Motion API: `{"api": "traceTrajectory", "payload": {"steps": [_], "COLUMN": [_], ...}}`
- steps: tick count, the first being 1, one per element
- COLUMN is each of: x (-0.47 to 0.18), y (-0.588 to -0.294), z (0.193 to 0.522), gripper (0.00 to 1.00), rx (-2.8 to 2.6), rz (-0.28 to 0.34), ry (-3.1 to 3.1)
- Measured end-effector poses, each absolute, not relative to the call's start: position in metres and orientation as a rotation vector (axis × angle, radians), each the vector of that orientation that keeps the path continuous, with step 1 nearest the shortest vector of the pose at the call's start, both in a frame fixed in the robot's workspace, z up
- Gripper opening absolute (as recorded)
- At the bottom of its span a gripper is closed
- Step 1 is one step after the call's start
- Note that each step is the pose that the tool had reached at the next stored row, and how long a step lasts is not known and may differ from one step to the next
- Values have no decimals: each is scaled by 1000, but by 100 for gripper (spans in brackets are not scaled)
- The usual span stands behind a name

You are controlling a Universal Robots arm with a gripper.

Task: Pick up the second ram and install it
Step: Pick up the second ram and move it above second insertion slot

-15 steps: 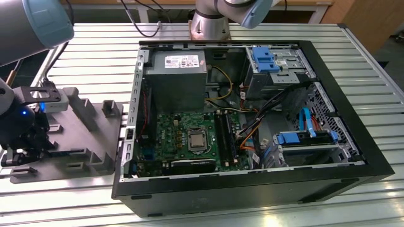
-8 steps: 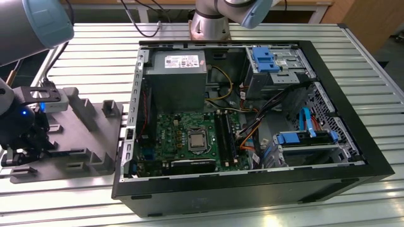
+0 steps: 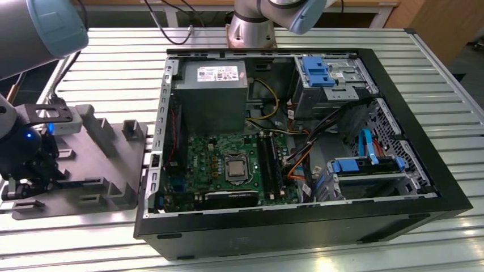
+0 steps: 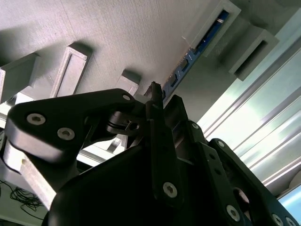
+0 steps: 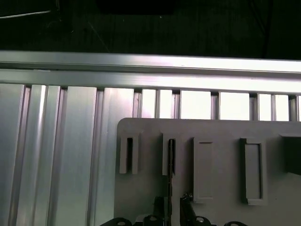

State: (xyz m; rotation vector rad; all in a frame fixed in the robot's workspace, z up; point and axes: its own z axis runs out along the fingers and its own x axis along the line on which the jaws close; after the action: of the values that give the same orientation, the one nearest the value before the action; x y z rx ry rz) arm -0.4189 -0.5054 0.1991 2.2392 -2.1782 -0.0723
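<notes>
The second ram stands edge-on in a narrow slot of the grey moulded tray. In the second wrist view it is a slim blue stick running along that slot in the tray. My gripper is low over the tray, in line with the near end of the stick, and its tip meets the stick's end. In the exterior view the gripper hangs over the tray at the exterior view's left. The open computer case lies to the right, its dark memory slots beside the processor.
The tray has raised blocks and several empty slots. It lies on a ribbed aluminium table next to the case wall. Cables, a grey power supply and blue drive brackets crowd the case.
</notes>
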Motion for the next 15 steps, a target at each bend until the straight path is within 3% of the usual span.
{"api": "traceTrajectory", "payload": {"steps": [11, 15], "x": [-419, -419], "y": [-505, -505], "z": [199, 199], "gripper": [27, 19], "rx": [2271, 2272], "rz": [-72, -72], "ry": [-2144, -2143]}}
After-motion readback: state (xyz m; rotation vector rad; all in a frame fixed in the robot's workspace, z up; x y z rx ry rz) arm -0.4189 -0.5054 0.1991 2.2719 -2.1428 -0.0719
